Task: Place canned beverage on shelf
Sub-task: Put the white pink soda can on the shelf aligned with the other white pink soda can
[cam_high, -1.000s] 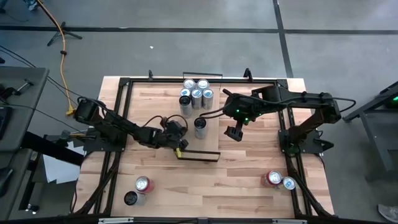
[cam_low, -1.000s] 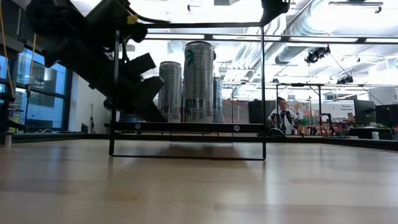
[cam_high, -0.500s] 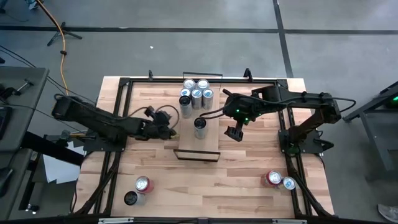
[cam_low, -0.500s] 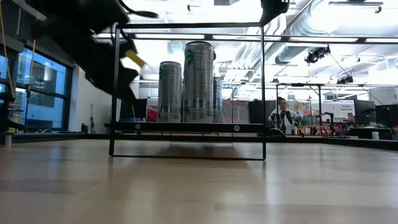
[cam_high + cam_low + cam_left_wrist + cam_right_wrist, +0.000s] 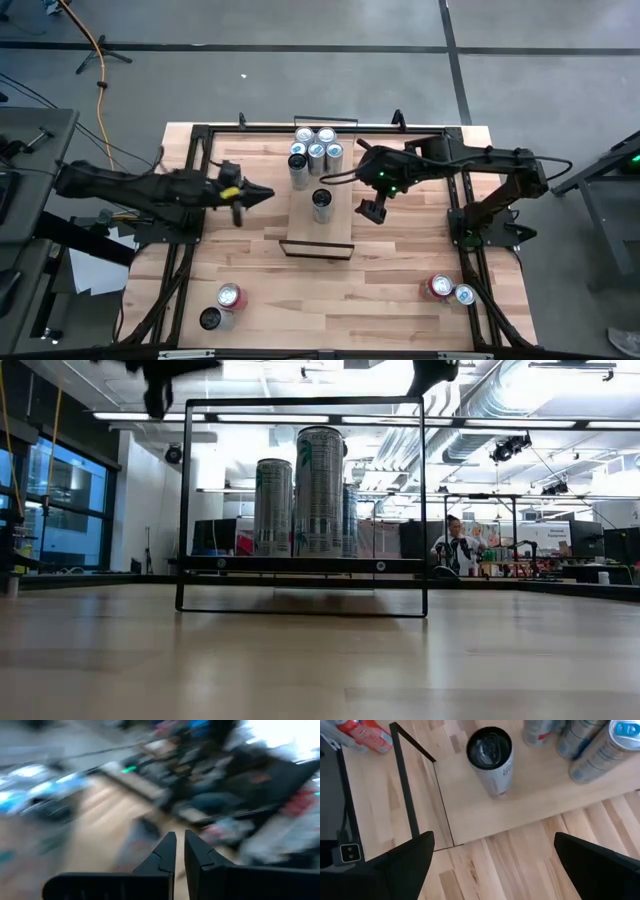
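The shelf point(image 5: 320, 228) is a narrow light plank in the middle of the table, with a black frame point(image 5: 300, 505) at its near end. A silver can with a dark top point(image 5: 322, 204) point(image 5: 490, 751) stands upright on its base on the plank. My left gripper point(image 5: 258, 195) is shut on nothing, high over the table left of the shelf and pointing about level toward it. My right gripper point(image 5: 370, 210) hangs open above the shelf's right side, well clear of the can, slanting down.
Several silver cans point(image 5: 315, 150) cluster at the shelf's far end. Two cans point(image 5: 222, 305) stand near the table's near-left corner and two point(image 5: 450, 290) near its near-right corner. A black rail frame point(image 5: 200, 140) borders the tabletop. A person shows in the room behind.
My left gripper, shut throughout, has drawn back from beside the shelf's near-left end toward the table's left edge, risen well above the table and tipped from slanting down to about level. The can on the shelf has stayed upright in place.
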